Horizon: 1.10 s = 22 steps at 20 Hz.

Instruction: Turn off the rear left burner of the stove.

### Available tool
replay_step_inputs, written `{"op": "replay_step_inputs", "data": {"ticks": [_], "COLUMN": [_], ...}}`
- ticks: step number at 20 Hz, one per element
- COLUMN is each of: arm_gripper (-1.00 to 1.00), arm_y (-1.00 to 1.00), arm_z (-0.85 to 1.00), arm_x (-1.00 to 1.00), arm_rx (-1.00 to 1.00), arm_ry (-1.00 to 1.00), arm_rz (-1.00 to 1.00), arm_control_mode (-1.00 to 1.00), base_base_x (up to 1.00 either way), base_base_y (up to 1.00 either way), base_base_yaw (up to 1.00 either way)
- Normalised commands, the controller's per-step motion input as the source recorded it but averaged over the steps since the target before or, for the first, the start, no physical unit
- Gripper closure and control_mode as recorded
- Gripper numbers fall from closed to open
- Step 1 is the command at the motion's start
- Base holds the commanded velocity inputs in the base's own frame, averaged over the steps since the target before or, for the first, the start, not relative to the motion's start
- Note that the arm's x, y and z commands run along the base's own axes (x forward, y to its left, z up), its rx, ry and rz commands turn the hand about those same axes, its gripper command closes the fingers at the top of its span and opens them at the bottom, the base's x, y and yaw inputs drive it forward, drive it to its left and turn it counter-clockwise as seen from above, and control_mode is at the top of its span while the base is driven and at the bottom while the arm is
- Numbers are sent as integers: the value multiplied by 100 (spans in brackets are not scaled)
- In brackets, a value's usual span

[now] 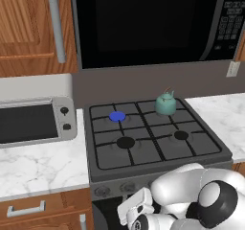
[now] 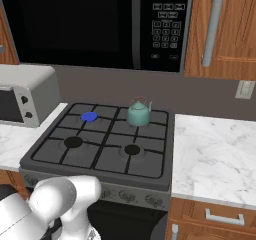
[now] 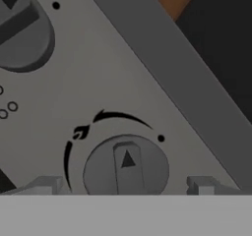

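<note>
The stove [image 1: 210, 150] is a dark grey cooktop with black grates. Its rear left burner [image 1: 117, 116] [image 2: 89, 116] shows as a flat bright blue disc under the grate bars. My arm [image 1: 201, 200] is folded low in front of the stove's front panel. In the hand view my gripper [image 3: 125, 186] is open, very close to the panel. One round grey knob [image 3: 126, 168] sits between the two fingertips [image 3: 49, 185], which stand clear of its sides. The knob's arrow mark points up the view, inside a curved black arc with a flame sign.
A teal kettle [image 1: 166, 104] stands on the rear right burner. A silver toaster oven [image 1: 33, 121] sits on the marble counter [image 1: 38, 166] left of the stove. A black microwave [image 1: 153, 23] hangs above. A second knob [image 3: 19, 28] lies up and left on the panel.
</note>
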Motion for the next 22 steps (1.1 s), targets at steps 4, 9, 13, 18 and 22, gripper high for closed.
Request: {"op": "replay_step_inputs", "data": {"ticks": [4, 9, 13, 18, 22], "arm_gripper": [-100, -100, -100, -100, -100], "arm_y": [-10, -12, -24, -19, -20], "arm_z": [48, 50, 26, 2, 0], "arm_x": [4, 5, 23, 44, 32], "arm_rx": [0, 0, 0, 0, 0], "arm_ry": [0, 0, 6, 18, 22], "arm_rz": [0, 0, 0, 0, 0], "arm_control_mode": [-100, -100, -100, -100, -100], "base_base_x": [0, 0, 0, 0, 0], "base_base_y": [0, 0, 0, 0, 0], "base_base_yaw": [0, 0, 0, 0, 0]}}
